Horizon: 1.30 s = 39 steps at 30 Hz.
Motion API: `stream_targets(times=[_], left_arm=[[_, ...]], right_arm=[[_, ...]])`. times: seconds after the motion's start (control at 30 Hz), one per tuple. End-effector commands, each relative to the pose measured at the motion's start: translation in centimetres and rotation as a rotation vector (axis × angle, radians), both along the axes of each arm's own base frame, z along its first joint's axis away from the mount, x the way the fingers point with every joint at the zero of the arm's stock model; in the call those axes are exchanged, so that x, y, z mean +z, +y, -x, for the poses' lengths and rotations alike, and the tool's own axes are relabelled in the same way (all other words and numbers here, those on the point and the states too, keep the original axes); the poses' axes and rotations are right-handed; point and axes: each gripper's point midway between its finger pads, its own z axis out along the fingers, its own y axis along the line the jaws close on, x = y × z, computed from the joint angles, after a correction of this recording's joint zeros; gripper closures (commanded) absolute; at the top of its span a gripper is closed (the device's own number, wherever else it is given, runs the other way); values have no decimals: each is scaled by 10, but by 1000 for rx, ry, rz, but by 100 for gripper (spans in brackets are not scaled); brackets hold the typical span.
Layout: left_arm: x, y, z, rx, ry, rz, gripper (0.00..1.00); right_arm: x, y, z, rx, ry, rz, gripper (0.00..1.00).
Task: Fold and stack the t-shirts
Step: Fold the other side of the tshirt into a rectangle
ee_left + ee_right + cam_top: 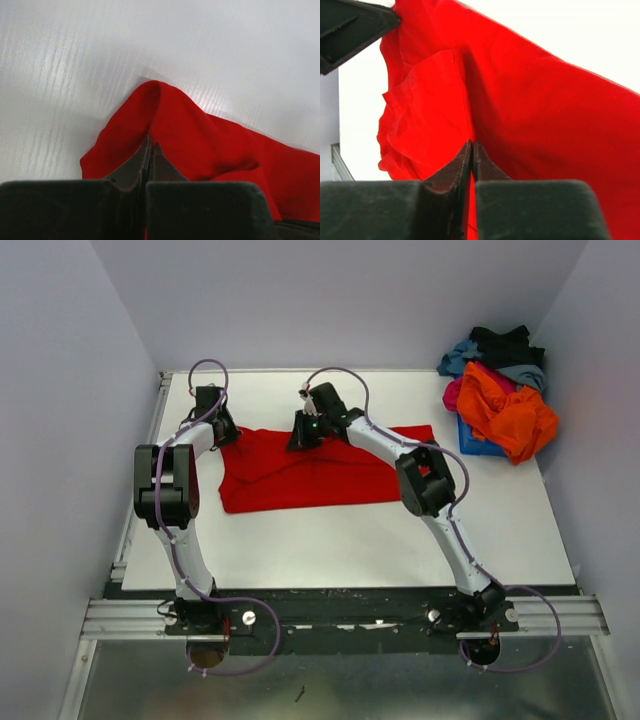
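The bright red t-shirt (300, 470) lies spread across the middle of the white table. My left gripper (222, 432) is shut on its far left edge; in the left wrist view the red cloth (200, 145) bunches up over my closed fingertips (151, 146). My right gripper (305, 435) is shut on a fold inside the shirt's far edge, left of the middle; in the right wrist view the red cloth (530, 115) folds up from my closed fingertips (472, 145). The other t-shirts, orange (510, 410), magenta, blue, grey-blue and black (505, 340), are heaped at the far right.
A blue plastic bin (475, 445) sits under the heap at the far right edge. White walls close in the table at the back and sides. The left gripper's body shows in the top left corner of the right wrist view (350, 27).
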Motion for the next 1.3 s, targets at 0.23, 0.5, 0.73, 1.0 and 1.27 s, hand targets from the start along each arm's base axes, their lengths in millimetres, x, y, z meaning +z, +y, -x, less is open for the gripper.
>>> stream_targets(times=[0.23,0.5,0.73,1.0,1.27], left_arm=[[-4,10,-2,13,22,-30,100],[-6,10,-2,12,25,-31,100],[-5,10,-3,11,23,-32,100],[-5,10,-3,10,22,-33,100],[-3,9,-2,8,19,-33,100]], right_arm=[[18,-21,37,68,-10,39,93],[10,-37,76,139,44,19,51],[40,-21,46,140,-36,9,48],[45,-1,3,114,-105,36,46],[31,16,-17,66,-108,-10,46]])
